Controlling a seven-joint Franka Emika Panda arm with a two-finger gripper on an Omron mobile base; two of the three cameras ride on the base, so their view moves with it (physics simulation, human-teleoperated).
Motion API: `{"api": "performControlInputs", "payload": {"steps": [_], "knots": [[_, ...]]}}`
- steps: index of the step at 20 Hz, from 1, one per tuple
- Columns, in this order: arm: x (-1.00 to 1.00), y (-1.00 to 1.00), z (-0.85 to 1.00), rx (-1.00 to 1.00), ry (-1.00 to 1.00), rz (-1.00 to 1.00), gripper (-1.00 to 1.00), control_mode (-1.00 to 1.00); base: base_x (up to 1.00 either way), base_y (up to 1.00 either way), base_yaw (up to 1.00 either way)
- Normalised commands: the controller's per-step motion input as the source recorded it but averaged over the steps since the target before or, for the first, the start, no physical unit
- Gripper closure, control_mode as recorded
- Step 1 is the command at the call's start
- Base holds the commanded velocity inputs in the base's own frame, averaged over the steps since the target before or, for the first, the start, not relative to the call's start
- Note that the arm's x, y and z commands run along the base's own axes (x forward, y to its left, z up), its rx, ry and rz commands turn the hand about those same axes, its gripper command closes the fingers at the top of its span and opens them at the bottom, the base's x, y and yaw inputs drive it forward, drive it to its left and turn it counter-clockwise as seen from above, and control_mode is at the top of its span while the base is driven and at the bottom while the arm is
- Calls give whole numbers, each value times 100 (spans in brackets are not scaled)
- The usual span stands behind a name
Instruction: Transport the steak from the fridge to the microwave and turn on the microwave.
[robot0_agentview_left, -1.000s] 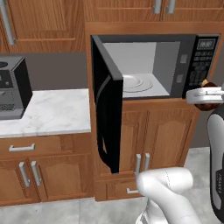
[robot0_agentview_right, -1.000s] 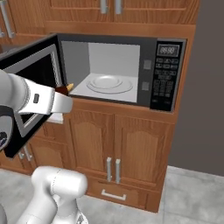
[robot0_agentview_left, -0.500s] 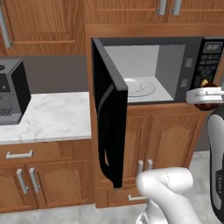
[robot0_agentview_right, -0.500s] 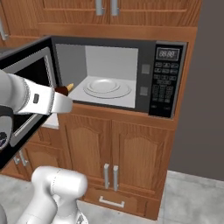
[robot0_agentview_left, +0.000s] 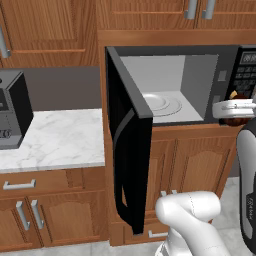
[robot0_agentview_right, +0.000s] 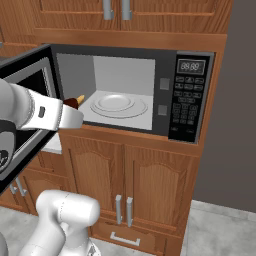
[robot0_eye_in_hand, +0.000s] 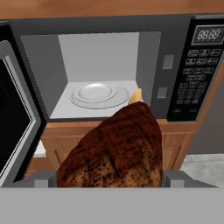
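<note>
Over the last second my base views have crept closer, making the open microwave (robot0_eye_in_hand: 105, 74) look a little larger, so with the gripper (robot0_eye_in_hand: 109, 180) clamped wide around the steak (robot0_eye_in_hand: 116, 153) at lower centre, I judge placement on the turntable plate (robot0_eye_in_hand: 94, 94) comes next.
</note>
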Motion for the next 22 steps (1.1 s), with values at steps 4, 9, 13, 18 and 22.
{"api": "performControlInputs", "payload": {"steps": [4,9,13,18,22], "knots": [[0,0,0,0,0,0,100,100,4,1,0],[0,0,0,0,0,0,100,100,5,6,0],[0,0,0,0,0,0,100,100,0,0,0],[1,4,0,-1,0,1,100,-100,0,0,0],[18,10,0,0,0,2,100,-100,0,0,0]]}}
